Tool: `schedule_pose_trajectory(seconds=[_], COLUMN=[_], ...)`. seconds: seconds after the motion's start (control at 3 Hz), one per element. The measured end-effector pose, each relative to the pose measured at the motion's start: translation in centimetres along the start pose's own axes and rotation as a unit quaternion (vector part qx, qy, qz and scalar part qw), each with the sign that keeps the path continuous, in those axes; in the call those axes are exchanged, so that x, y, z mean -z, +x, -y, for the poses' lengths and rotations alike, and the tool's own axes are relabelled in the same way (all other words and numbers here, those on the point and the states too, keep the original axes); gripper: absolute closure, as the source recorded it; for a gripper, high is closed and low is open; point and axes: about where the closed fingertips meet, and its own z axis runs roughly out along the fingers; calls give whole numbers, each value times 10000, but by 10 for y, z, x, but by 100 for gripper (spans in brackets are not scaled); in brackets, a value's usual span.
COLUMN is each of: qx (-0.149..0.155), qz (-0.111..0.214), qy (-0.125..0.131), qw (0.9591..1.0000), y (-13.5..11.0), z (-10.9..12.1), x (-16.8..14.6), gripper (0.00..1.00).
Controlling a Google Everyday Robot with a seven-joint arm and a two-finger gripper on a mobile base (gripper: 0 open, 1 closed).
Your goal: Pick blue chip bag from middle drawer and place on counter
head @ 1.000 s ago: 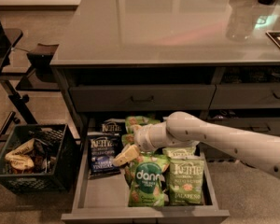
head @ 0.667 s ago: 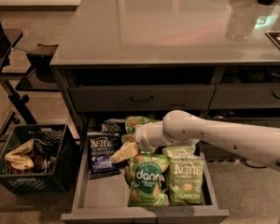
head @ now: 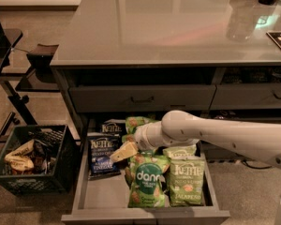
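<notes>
The middle drawer point(head: 145, 213) is pulled open under the counter point(head: 178, 27). A blue chip bag point(head: 101, 154) with white Kettle lettering lies flat at the drawer's left side; a second dark bag point(head: 111, 126) lies behind it. My white arm reaches in from the right. The gripper point(head: 123, 152) hangs low over the drawer, its pale fingertips at the blue bag's right edge. It holds nothing that I can see.
A green dang bag point(head: 146, 185) and a green Kettle bag point(head: 187, 181) lie in the drawer's front right, more green bags behind. A shut upper drawer with a bar handle point(head: 141, 99) is above. A black crate point(head: 32, 159) of items stands left on the floor.
The arm has shifted slightly left, bringing the gripper a little nearer the blue bag. The bags have not moved.
</notes>
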Motion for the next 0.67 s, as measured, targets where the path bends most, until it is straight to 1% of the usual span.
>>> schedule_pose_trajectory(seconds=[0.33, 0.67], qx=[386, 1128], qz=[-135, -328], qy=[94, 397], qw=[9991, 9923], y=[3, 8], z=[-6, -4], x=[-21, -52], gripper=[0, 0])
